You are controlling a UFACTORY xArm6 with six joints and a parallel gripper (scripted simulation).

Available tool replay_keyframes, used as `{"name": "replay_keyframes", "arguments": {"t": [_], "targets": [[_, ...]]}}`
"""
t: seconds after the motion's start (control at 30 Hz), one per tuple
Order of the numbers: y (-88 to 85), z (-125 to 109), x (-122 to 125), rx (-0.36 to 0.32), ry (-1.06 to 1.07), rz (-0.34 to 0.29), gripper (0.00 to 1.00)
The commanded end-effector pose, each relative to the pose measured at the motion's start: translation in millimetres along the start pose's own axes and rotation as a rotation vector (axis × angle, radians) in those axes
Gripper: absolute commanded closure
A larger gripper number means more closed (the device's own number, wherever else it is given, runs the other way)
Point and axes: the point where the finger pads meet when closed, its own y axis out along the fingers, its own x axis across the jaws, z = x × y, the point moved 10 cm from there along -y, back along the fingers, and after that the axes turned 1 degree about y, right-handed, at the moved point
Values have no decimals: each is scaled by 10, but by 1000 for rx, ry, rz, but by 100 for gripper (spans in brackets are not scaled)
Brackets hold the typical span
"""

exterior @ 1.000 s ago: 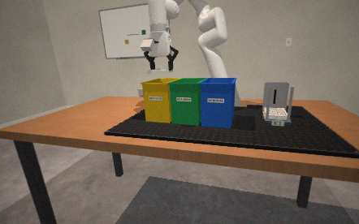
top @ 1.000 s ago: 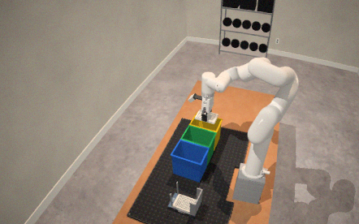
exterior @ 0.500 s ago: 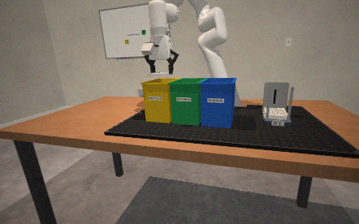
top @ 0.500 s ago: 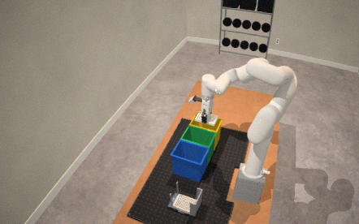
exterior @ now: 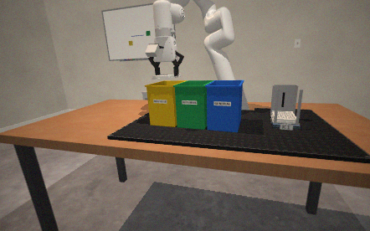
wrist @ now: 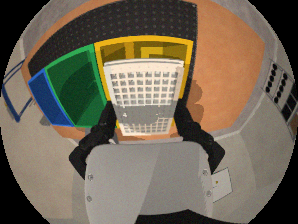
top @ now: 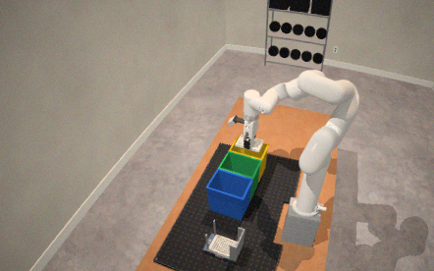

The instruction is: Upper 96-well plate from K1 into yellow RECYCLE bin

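On the worktop (exterior: 84,125), a dark mat (exterior: 214,140) carries three bins in a row. Farthest left in the exterior view stands the yellow bin (exterior: 161,105), then the green bin (exterior: 191,105), then the blue bin (exterior: 223,106), all upright and touching side by side. Right of them, apart, is rack K1 (exterior: 285,98) with the lower plate (exterior: 284,115) seated in it.

The upper plate (wrist: 145,96) hangs just over the yellow bin's mouth, roughly level, held by the gripper (exterior: 166,71). The fingers press on its two long sides, standing wide because the plate itself is wide; they are clamped on it.

The plate looks like a stiff, light moulded tray with a grid of wells and smooth side walls. Being rigid, it should take a firm squeeze without bending, but smooth walls may slip, so holding it at the middle of the long sides, as here, seems the balanced place. It seems light enough to drop flat from this height without tipping the bin.
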Motion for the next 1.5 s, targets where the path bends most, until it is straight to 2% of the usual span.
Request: {"name": "replay_keyframes", "arguments": {"t": [0.0, 1.47], "targets": [[-7, 7, 4, 4, 1, -1, 100], [56, 7, 4, 4, 1, -1, 100]]}}
